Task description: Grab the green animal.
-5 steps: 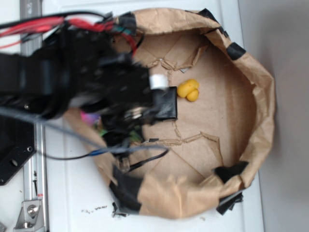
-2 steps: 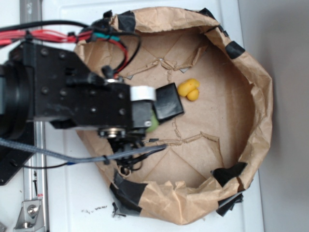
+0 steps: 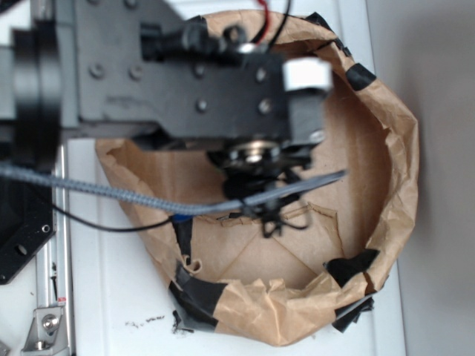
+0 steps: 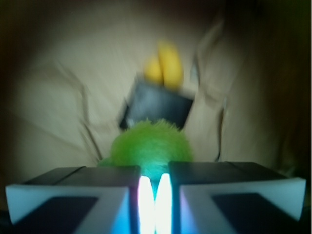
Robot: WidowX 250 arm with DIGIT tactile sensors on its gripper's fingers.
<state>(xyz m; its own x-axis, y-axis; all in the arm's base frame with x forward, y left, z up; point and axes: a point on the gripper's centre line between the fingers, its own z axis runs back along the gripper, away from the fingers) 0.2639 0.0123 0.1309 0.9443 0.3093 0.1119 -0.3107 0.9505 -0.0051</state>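
The grab looks made: in the wrist view the gripper (image 4: pixel 155 187) has its two pads drawn almost together, only a thin bright slit left between them, and the green animal (image 4: pixel 150 148) bulges out just ahead of the fingertips, its fuzzy lime body apparently pinched at its near edge. How firm that hold is I cannot tell, since the picture is blurred and the pads hide the contact.

Beyond the toy, farther out from the hand, lie a black square (image 4: pixel 156 106) and then a yellow toy (image 4: pixel 165 68), both on brown paper.

From the outside view the arm (image 3: pixel 178 89) reaches across the paper bowl (image 3: pixel 404 156) with the hand pointing down into it, covering the toy entirely.

What the next move calls for is a straight, steady lift, keeping the squeeze so the soft body does not slip free.
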